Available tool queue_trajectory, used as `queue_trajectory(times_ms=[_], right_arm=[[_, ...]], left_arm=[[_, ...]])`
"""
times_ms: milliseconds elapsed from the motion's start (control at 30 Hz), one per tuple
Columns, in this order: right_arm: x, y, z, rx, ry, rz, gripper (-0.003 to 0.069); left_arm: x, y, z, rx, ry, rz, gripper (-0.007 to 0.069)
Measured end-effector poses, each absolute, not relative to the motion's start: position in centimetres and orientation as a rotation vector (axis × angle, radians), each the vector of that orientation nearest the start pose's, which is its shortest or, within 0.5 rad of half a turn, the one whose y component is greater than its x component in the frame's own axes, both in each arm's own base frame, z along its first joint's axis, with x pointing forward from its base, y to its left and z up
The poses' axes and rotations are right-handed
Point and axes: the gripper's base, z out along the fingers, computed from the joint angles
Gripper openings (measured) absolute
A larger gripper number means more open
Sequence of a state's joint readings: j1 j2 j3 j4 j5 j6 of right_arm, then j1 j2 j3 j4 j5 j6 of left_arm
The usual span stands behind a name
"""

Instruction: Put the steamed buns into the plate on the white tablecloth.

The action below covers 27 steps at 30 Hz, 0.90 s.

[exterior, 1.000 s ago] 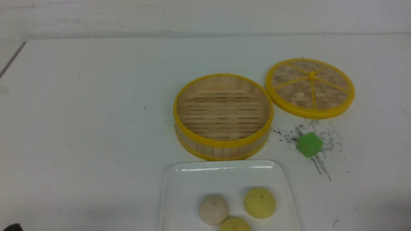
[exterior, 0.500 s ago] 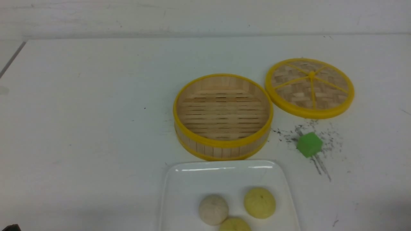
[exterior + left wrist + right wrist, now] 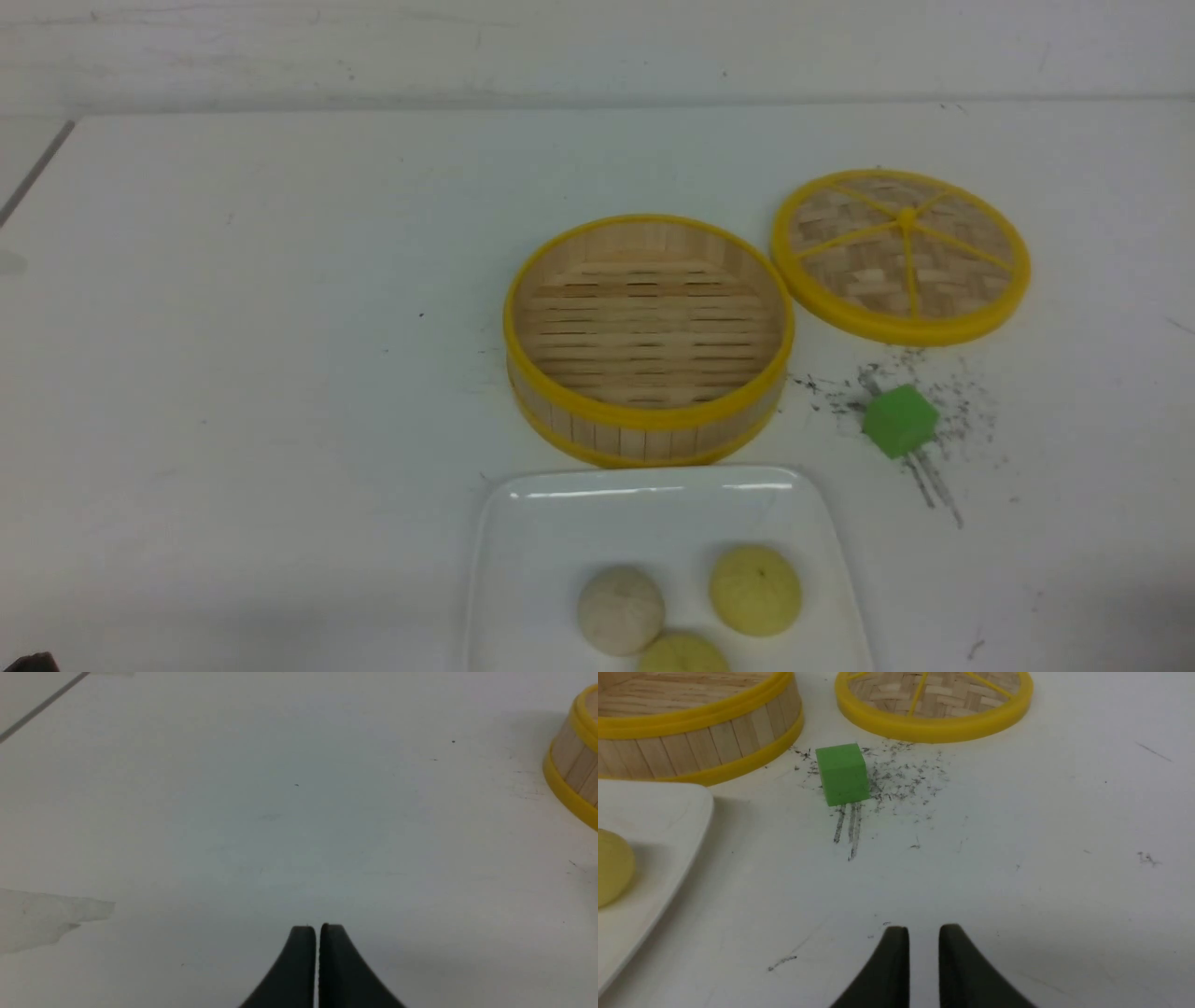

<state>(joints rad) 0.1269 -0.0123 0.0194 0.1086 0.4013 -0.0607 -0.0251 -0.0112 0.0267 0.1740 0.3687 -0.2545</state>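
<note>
Three steamed buns (image 3: 686,611) sit around the plate's (image 3: 560,532) middle — job apparently finished, so left gripper (image 3: 318,927) rests clenched, right gripper (image 3: 923,928) slightly parted, both empty.

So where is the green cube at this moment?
In the front view the green cube sits on the white tablecloth on the robot's right, just right of the bamboo steamer and in front of the woven lid, among dark scuff marks.

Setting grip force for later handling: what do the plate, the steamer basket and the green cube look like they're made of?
Plate: glossy white, likely glazed ceramic or melamine; bright streaks reflect along its far rim.
Steamer basket: light slatted wood or bamboo, matte, with smooth yellow rims, probably plastic.
Green cube: uniform matte green, sharp edges; plastic or foam, can't tell.
</note>
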Motion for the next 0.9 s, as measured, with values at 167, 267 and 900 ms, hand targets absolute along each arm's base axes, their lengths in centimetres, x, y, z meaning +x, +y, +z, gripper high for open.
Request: queue_trajectory(times_ms=[167, 267, 900], right_arm=[[5.07, 1.04, 17.15, -0.112, 1.889, 0.153, 0.0132], [5.07, 1.04, 17.15, -0.112, 1.889, 0.153, 0.0135], [5.07, 1.04, 17.15, -0.112, 1.889, 0.153, 0.0166]], left_arm=[[5.28, 0.44, 17.21, -0.105, 1.859, -0.023, 0.0040], [5.28, 0.44, 17.21, -0.105, 1.859, -0.023, 0.0041], [5.28, 0.44, 17.21, -0.105, 1.859, -0.023, 0.0055]])
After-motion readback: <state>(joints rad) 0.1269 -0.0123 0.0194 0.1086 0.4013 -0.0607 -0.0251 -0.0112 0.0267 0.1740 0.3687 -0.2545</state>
